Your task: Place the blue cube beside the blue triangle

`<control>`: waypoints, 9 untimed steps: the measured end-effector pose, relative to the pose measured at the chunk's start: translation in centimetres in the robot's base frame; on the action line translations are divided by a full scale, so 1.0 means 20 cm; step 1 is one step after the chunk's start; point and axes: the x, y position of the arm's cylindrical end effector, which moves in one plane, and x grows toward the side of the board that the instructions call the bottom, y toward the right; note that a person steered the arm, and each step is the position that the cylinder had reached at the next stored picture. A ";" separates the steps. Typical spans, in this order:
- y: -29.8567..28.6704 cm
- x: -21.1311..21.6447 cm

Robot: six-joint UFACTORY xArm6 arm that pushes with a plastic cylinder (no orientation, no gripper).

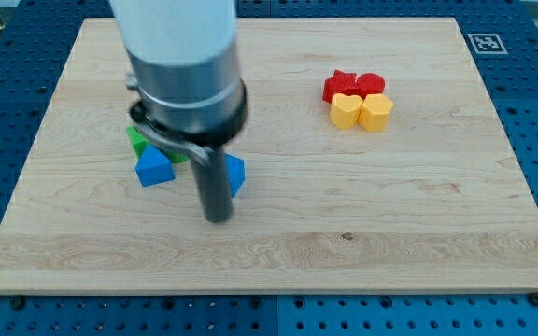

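The blue triangle [153, 168] lies on the wooden board at the view's left of centre. The blue cube [235, 174] sits just to the right of the rod, partly hidden by it. My tip [217, 218] rests on the board below and between the two blue blocks, close to the cube's lower left side. The arm's grey body covers the area above them.
A green block [138, 140] peeks out above the blue triangle, mostly hidden by the arm. A cluster of two red blocks [353, 85] and two yellow blocks [362, 111] sits at the upper right. The board's edge [269, 289] runs along the view's bottom.
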 end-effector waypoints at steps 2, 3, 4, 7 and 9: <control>0.16 -0.20; 0.01 -0.29; -0.16 -0.29; 0.15 -0.13; 0.16 0.04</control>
